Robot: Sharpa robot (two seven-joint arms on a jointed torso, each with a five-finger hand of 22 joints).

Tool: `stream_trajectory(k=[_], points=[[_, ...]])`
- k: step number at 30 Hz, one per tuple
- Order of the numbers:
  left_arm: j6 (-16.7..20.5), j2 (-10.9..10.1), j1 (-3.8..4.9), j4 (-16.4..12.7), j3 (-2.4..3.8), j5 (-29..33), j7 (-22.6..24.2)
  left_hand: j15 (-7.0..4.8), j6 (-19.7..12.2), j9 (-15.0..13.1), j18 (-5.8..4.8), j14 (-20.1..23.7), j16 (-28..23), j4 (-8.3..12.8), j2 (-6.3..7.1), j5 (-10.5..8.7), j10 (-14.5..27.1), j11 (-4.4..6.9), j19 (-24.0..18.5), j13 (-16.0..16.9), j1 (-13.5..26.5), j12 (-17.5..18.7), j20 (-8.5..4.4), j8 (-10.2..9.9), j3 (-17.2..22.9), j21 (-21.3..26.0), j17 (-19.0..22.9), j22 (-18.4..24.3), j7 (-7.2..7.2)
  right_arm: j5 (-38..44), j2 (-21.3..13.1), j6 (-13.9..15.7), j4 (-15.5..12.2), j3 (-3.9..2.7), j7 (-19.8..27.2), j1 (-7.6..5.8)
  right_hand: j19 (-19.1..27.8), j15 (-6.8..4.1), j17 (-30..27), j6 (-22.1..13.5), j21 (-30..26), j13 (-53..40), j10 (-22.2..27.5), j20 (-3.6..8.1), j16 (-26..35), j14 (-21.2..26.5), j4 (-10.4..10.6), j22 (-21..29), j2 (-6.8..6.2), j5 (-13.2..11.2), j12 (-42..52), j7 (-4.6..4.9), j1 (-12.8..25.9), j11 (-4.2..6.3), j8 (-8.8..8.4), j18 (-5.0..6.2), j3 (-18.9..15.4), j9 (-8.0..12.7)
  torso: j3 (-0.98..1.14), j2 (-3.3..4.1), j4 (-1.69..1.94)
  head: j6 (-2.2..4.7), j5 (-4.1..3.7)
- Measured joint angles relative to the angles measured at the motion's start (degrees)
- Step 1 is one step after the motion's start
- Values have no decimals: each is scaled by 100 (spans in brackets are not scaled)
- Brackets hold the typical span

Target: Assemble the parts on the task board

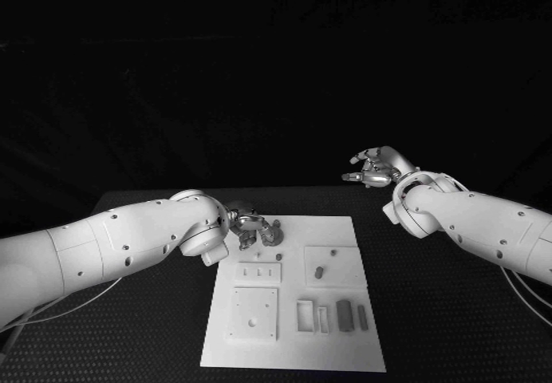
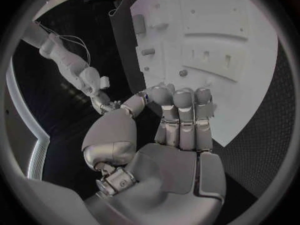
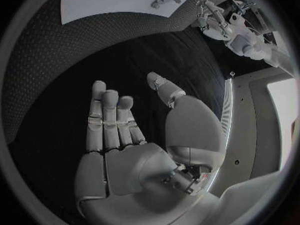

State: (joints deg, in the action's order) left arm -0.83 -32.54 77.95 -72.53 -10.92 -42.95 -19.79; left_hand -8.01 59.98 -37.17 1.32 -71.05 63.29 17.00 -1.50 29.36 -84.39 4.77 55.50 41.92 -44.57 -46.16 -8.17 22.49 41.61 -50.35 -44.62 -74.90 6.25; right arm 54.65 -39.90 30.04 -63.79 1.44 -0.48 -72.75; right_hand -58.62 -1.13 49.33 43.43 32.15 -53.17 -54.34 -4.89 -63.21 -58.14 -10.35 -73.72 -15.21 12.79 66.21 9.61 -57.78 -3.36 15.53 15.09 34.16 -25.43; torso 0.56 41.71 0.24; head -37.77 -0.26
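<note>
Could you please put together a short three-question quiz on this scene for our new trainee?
1. True or false: the right hand rests on the task board.
2. Which hand is over the board's far left corner? A) left hand B) right hand C) neither
3. Fill in: the right hand's fingers are spread apart and hold ____.

Key:
1. False; it hangs beyond the board's far right corner, past the black table's far edge.
2. A; its fingers curl in, though whether they grip a part cannot be told.
3. nothing.
</note>
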Motion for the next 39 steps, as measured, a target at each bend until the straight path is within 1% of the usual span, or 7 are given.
stream_trajectory(k=[4, 11, 15, 17, 25, 31, 39], points=[[-116, 35, 16, -40, -137, -128, -101, 0, 1, -89, 0, 0, 130, 13, -8, 60, 2, 2, 0, 31, 95, -132, 0, 0, 45, -90, 54, 0, -1, -71, 19, -20, 6, 0, 15, 0, 0, 0, -9, 0, -22, 19, 0, 0, 0, 0, 0, 0, 23, 8, 0, 0, -23, 0, 0, 0, 0, 1, 10, -9, -1, -59, 1], [-207, 37, 25, -85, -207, -499, -226, -1, 6, -179, -1, 0, 300, -1, -53, 109, 2, 2, 0, 46, 243, -290, 0, 47, 104, -209, 138, -4, -5, -212, 49, -96, 17, 1, 26, 0, 100, 22, -65, -1, -101, 145, 0, -59, 32, 109, -16, -16, 45, 74, -58, 1, -45, 0, 23, 0, -16, 18, 17, -16, 0, -121, 16], [-241, 10, 27, -181, -260, -824, -258, -1, 7, -214, 0, 1, 393, 9, -107, 109, 3, 2, 0, 48, 302, -377, 0, 98, 119, -222, 178, -4, -6, -317, 88, -158, 76, 1, 36, 0, 604, 164, -249, -30, -454, 656, 32, -190, 319, 606, -18, 18, 45, 74, -534, 30, -45, -32, 61, 1, -14, 29, 27, -19, 3, -160, 31], [-255, -19, 26, -250, -281, -1001, -263, -1, 7, -220, 0, 1, 393, 17, -119, 109, 3, 2, 0, 48, 331, -376, 0, 99, 128, -222, 196, -4, -6, -367, 107, -183, 96, 3, 44, 1, 860, 277, -414, -32, -680, 1029, 32, -268, 498, 834, -44, 67, 45, 74, -831, 32, -45, -32, 104, -100, 12, 29, 31, -20, 7, -169, 46], [-269, -70, 16, -326, -285, -1473, -268, -1, 11, -238, 0, 1, 465, 20, -108, 109, 4, 1, 7, 48, 391, -426, -7, 128, 132, -222, 230, -4, -10, -512, 121, -257, 113, 4, 77, 3, 1467, 616, -991, -65, -1388, 2123, 96, -480, 955, 1396, -65, 197, 67, 74, -1412, 65, -68, -96, 196, -225, 1, 68, 37, -20, 16, -193, 74], [-263, -84, -39, -336, -281, -1739, -280, -13, 13, -261, 0, -9, 532, 9, -111, 109, 5, 1, 51, 47, 435, -518, -11, 132, 144, -222, 264, -3, -11, -604, 117, -307, 114, 4, 112, 3, 1915, 882, -1691, -73, -1934, 3154, 103, -645, 1469, 1724, -81, 321, 97, 102, -2029, 73, -98, -104, 242, -225, 17, 136, 44, -26, 22, -214, 83], [-252, -88, -199, -289, -286, -2003, -295, -37, 13, -261, 0, -1, 572, 16, -160, 97, 6, 1, 51, 47, 485, -576, -11, 165, 157, -200, 285, -3, -11, -788, 130, -427, 193, 13, 211, 3, 2151, 988, -2457, -74, -2398, 4104, 104, -759, 2046, 1799, -176, 397, 256, 102, -2593, 74, -165, -105, 306, -313, 16, 233, 42, -29, 26, -220, 91]])
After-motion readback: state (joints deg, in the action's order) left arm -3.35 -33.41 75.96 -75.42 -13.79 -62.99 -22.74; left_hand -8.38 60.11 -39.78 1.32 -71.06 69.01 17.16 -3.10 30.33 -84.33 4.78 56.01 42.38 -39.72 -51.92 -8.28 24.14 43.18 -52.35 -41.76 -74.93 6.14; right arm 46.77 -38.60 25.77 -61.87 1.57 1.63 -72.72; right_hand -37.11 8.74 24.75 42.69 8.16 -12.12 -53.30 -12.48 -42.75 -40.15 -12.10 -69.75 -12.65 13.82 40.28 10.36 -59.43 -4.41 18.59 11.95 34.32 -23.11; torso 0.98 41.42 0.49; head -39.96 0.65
